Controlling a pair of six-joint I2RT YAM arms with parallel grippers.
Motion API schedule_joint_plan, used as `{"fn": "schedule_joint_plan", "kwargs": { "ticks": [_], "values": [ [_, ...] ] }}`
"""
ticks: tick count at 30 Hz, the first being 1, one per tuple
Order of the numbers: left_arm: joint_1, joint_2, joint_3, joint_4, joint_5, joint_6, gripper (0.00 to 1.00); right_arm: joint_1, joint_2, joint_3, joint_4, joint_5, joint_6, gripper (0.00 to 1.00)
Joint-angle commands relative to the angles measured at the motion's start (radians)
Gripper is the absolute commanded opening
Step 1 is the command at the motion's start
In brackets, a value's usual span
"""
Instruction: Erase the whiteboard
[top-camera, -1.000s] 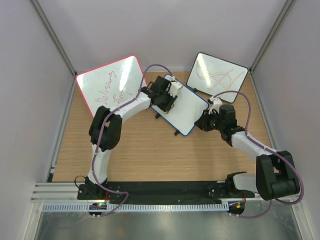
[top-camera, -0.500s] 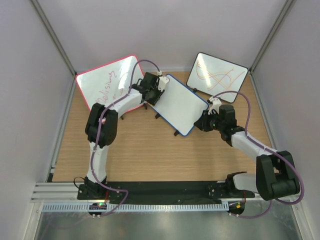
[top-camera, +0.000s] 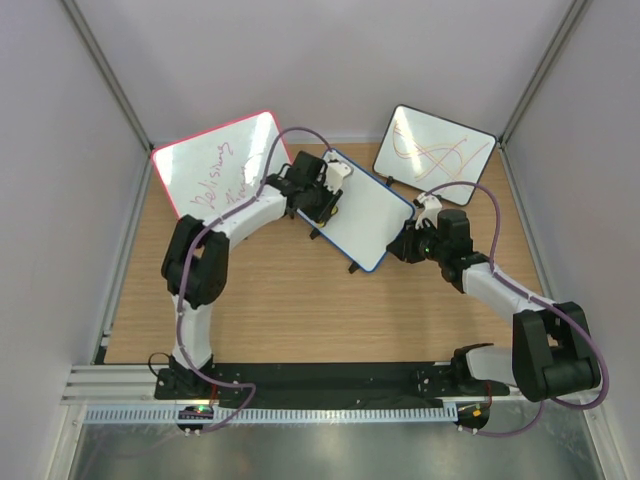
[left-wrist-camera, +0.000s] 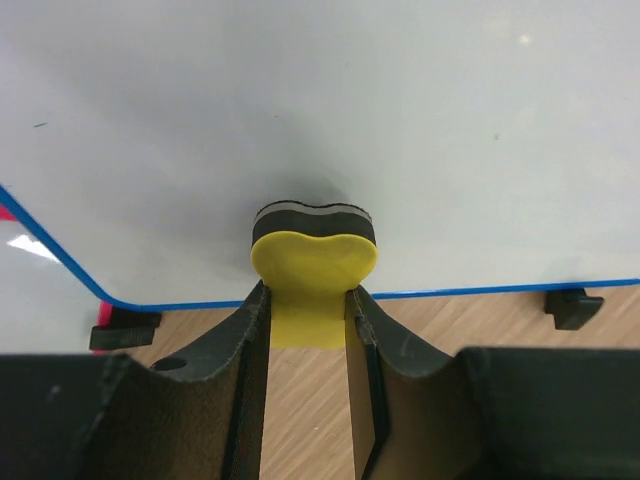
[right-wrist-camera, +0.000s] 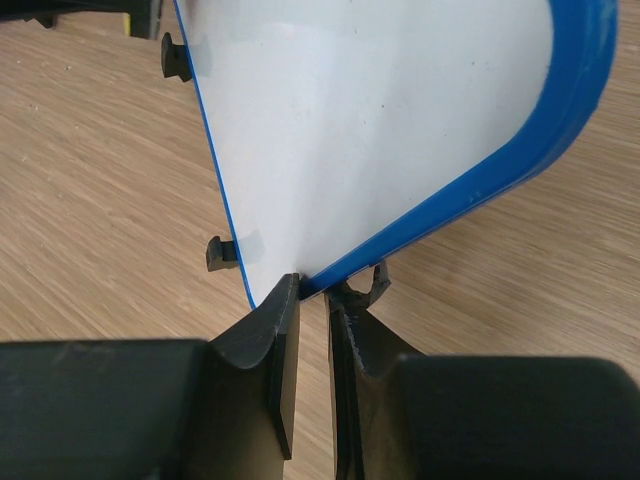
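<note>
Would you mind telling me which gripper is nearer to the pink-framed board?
Left. The left gripper, pressing a yellow eraser on the blue-framed whiteboard, sits just right of the pink-framed board; the right gripper clamps the whiteboard's opposite end, farther away.

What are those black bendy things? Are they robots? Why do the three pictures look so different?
Yes, they are two robot arms bolted to a wooden table. One picture looks down from above. The other two come from little cameras on each wrist, so you see that arm's own tool up close. On the table are a pink board, a black-framed board with scribbles, and a blue-edged whiteboard between them. The left tool pinches a yellow eraser and presses it on the whiteboard. The right tool pinches the whiteboard's edge, probably to steady it.
</note>
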Motion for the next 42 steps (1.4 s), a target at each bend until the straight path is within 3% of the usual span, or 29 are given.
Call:
{"fn": "schedule_joint_plan", "kwargs": {
  "ticks": [1, 8, 16, 20, 33, 42],
  "values": [
    [0.018, -0.128, -0.005, -0.025, 0.051, -0.008, 0.0, 0.018, -0.021, 0.002, 0.002, -0.026, -0.038, 0.01],
    [0.093, -0.278, -0.184, -0.071, 0.099, 0.056, 0.0, 0.018, -0.022, 0.009, -0.013, -0.007, -0.036, 0.01],
    [0.224, -0.441, -0.427, -0.168, 0.065, 0.2, 0.0, 0.018, -0.088, 0.02, -0.113, 0.02, -0.036, 0.01],
    [0.236, -0.491, -0.533, -0.211, 0.007, 0.263, 0.0, 0.018, -0.087, 0.026, -0.16, 0.023, -0.038, 0.01],
    [0.236, -0.461, -0.683, -0.192, -0.204, 0.322, 0.01, 0.018, -0.062, 0.034, -0.162, 0.023, -0.022, 0.02],
    [0.235, -0.43, -0.706, -0.188, -0.194, 0.331, 0.25, 0.019, -0.061, 0.031, -0.16, 0.029, -0.021, 0.08]
  ]
}}
